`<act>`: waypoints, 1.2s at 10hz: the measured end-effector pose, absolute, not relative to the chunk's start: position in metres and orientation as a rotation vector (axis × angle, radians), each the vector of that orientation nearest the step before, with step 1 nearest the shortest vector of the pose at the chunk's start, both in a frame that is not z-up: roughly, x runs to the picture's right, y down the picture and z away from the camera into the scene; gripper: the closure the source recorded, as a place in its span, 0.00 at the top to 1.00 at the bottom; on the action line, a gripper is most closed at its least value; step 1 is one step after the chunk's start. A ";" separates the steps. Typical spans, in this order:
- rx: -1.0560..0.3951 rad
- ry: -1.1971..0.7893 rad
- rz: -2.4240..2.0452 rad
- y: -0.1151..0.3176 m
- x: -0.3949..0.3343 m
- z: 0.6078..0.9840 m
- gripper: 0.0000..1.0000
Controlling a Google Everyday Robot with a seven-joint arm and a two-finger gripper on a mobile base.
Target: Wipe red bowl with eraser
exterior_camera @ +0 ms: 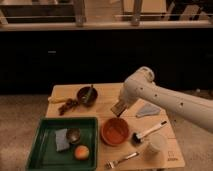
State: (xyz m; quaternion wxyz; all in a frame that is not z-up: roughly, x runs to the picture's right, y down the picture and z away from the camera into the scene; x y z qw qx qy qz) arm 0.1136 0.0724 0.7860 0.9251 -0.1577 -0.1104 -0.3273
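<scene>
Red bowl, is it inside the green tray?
No, the red bowl sits on the wooden table beside the green tray, with the gripper holding the eraser close above it.

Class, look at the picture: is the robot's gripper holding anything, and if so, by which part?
The gripper holds the eraser by its upper end; the lower end hangs free just above the red bowl's far rim.

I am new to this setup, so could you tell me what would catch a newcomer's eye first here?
The white arm reaches in from the right, its gripper holding the eraser just above the red bowl on the wooden table. To the left sits a green tray with an orange fruit.
</scene>
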 end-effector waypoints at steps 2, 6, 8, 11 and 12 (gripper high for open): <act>-0.333 -0.200 -0.661 0.087 0.114 0.785 0.04; -0.357 -0.218 -0.671 0.114 0.101 0.782 0.04; -0.370 -0.231 -0.681 0.125 0.091 0.781 0.04; -0.407 -0.238 -0.689 0.148 0.082 0.778 0.04; -0.417 -0.239 -0.689 0.154 0.082 0.778 0.04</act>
